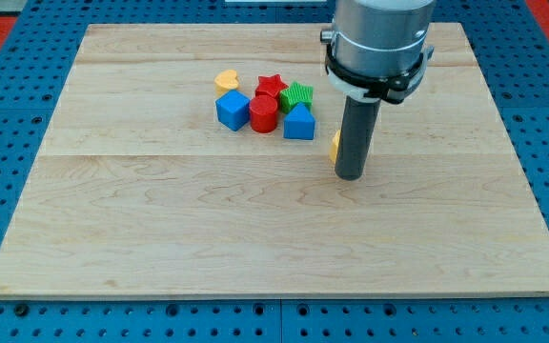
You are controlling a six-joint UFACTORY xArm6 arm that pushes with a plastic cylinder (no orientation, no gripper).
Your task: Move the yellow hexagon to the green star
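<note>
The yellow hexagon (pixel 335 145) shows only as a thin sliver at the rod's left edge; the rod hides the rest. My tip (pixel 350 176) rests on the board just in front of it, towards the view's bottom. The green star (pixel 296 95) lies up and to the left, in a tight cluster. It touches the red star (pixel 271 86) and sits just above the blue triangular block (pixel 299 123). The hexagon is a short gap to the right of that blue block.
The cluster also holds a red cylinder (pixel 263 113), a blue cube (pixel 233 110) and a yellow heart (pixel 227 79). The wooden board (pixel 160 238) ends at blue pegboard on all sides.
</note>
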